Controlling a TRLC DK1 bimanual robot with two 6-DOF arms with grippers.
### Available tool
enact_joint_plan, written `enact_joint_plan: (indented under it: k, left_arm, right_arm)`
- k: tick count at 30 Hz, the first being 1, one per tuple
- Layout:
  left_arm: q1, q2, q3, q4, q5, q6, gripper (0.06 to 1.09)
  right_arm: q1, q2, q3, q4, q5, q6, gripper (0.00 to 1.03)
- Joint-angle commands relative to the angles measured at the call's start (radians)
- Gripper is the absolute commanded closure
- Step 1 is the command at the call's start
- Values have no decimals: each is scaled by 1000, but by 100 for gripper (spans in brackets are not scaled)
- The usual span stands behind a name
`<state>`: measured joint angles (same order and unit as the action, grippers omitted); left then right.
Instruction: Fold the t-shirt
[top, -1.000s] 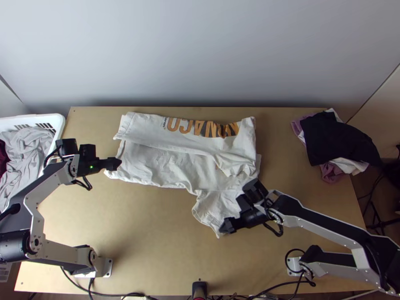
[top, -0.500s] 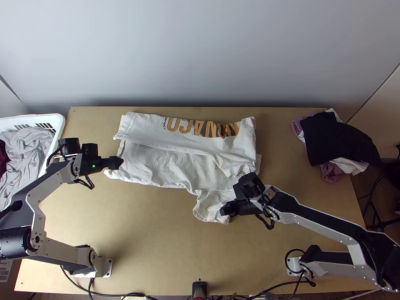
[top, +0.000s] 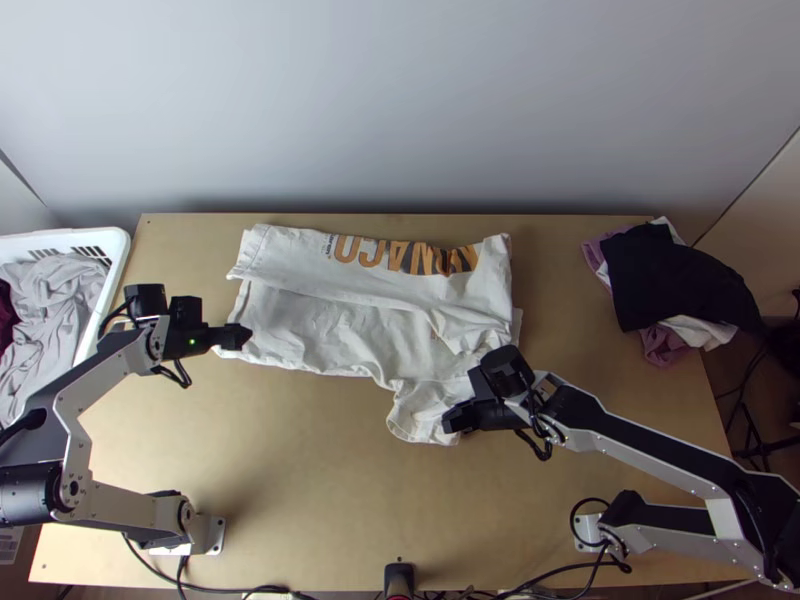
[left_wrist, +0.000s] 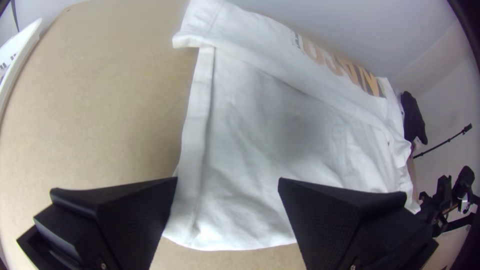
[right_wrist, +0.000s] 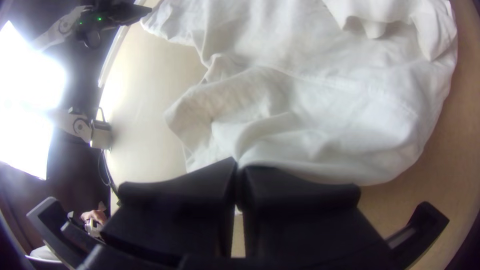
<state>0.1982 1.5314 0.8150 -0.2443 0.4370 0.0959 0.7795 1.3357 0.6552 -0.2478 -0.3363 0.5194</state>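
jaws of right gripper clamped on sleeve, which's been dragged inward, so tuck's probably started; hem's framed by left gripper, spread wide.

The left arm is bent like an elbow, and the left gripper has its fingers wide apart. The right arm slants inward, the right gripper pinched together.
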Motion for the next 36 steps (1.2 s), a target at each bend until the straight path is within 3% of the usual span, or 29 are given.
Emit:
enact_joint_plan:
  k: [1,3,6,7,8,9,10,17,25,31,36]
  left_arm:
    - [-3,-2,-22,-13,-1,59,12]
    - [-5,-5,-27,-35,-1,71,13]
    - [0,-4,-36,-53,-9,102,39]
    - [6,15,-37,-46,-29,107,51]
    - [12,39,-36,-32,-53,107,70]
    - [17,69,-34,-3,-69,100,98]
    - [18,99,-25,-3,-87,88,104]
    - [40,-43,-62,-64,-87,61,105]
    - [125,-257,-22,-343,-49,59,105]
    - [50,-424,93,-475,-1,-78,105]
    - [-8,-323,239,-452,-3,-186,105]
  right_arm:
    - [0,-3,15,-2,0,-1,100]
    - [-2,-3,21,-2,0,4,100]
    - [-11,-4,27,-5,0,7,100]
    - [-14,-7,31,-8,0,8,100]
    - [-20,-12,35,-11,0,10,100]
    - [-26,-15,40,-15,0,10,100]
    - [-36,-18,47,-21,0,10,100]
    - [-183,-118,98,-148,-12,4,100]
    - [-388,-320,187,-340,-73,-15,100]
    - [-424,-297,350,-347,-75,-15,100]
    - [-450,-162,462,-262,-72,-30,100]
